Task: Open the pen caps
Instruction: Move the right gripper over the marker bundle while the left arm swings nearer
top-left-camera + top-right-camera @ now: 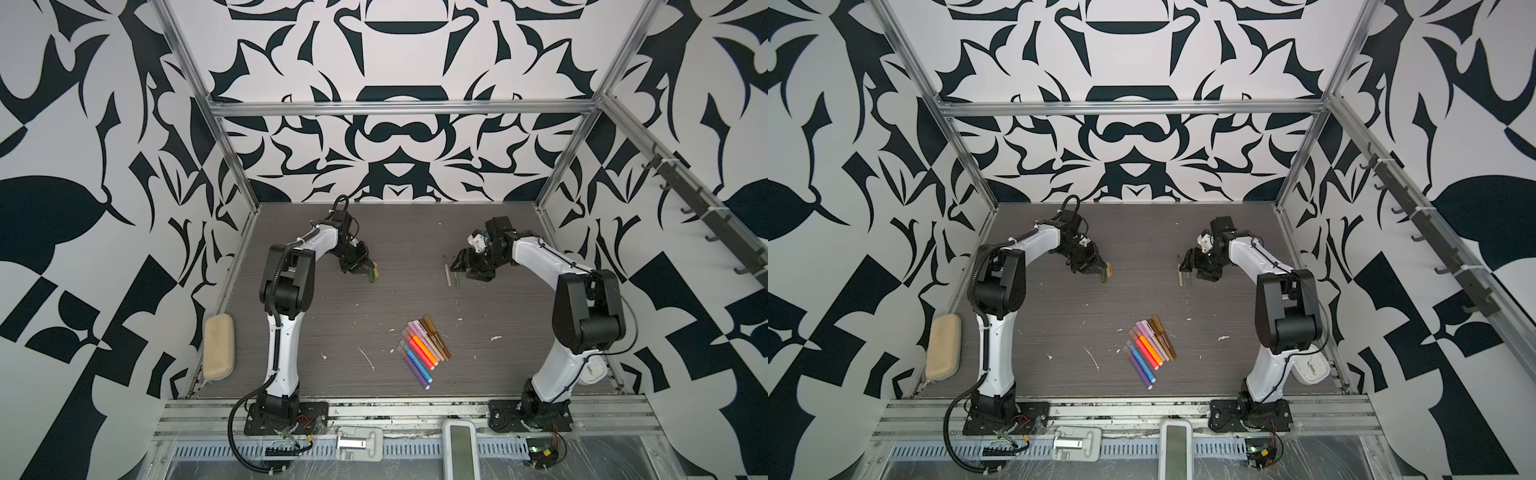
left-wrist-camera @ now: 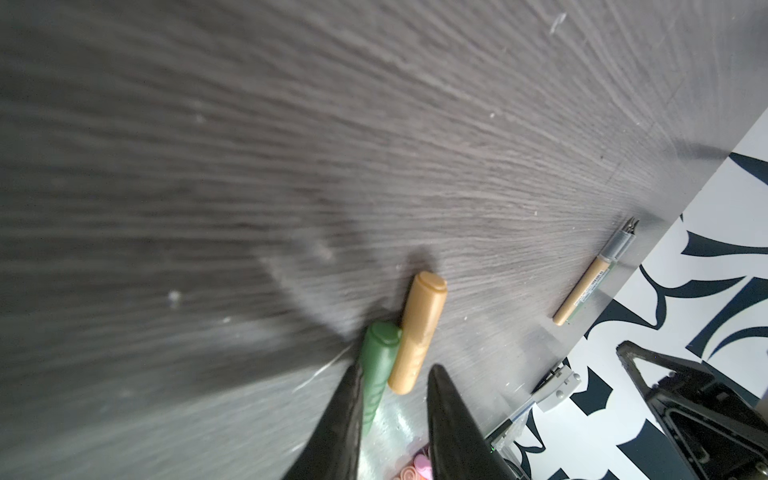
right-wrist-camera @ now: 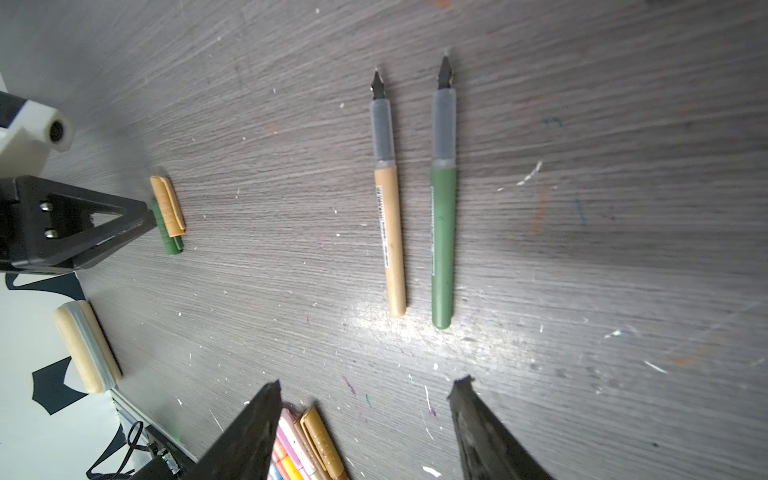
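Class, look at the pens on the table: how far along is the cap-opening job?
Done: two pens. The tan pen body and green pen body lie side by side with bare nibs. Their tan cap and green cap lie together at the left hand.
In hand: nothing. Both it and the right hand look open and empty.
Left: the bundle of pens near the front, which still look capped.
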